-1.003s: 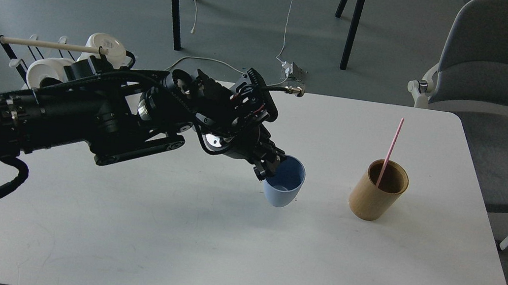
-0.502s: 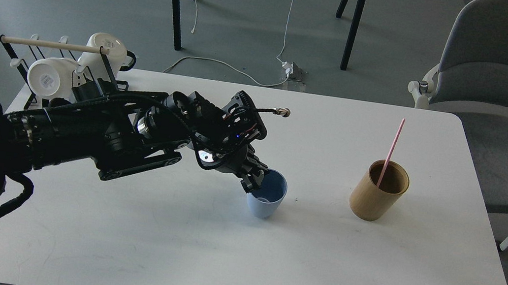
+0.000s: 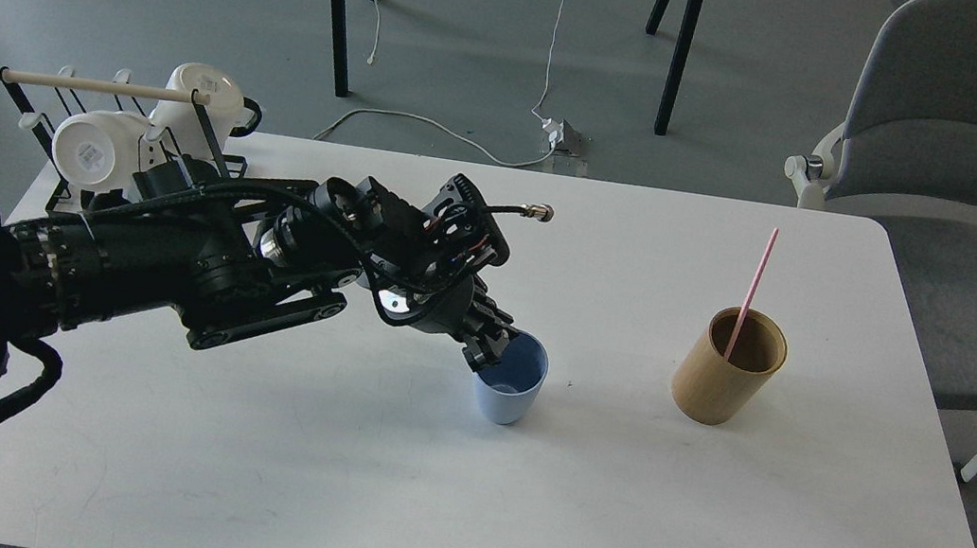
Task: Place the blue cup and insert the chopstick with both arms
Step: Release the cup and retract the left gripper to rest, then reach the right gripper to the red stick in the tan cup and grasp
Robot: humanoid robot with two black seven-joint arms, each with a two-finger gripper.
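Note:
The light-blue cup (image 3: 511, 382) stands upright on the white table (image 3: 513, 507), near its middle. My left gripper (image 3: 486, 348) reaches in from the left and is shut on the cup's left rim, one finger inside and one outside. The pink chopstick (image 3: 751, 292) leans upright in the tan bamboo cylinder (image 3: 727, 367), which stands to the right of the cup. My right gripper is not in view.
A black wire rack (image 3: 89, 122) with a pale wooden rod and two white mugs (image 3: 95, 147) stands at the table's back left corner. A grey chair (image 3: 959, 187) is beyond the table's right edge. Cables lie on the floor behind.
My left gripper has carried the blue cup down and to the left, from tilted above the table to upright on it. The chopstick and bamboo cylinder have not moved.

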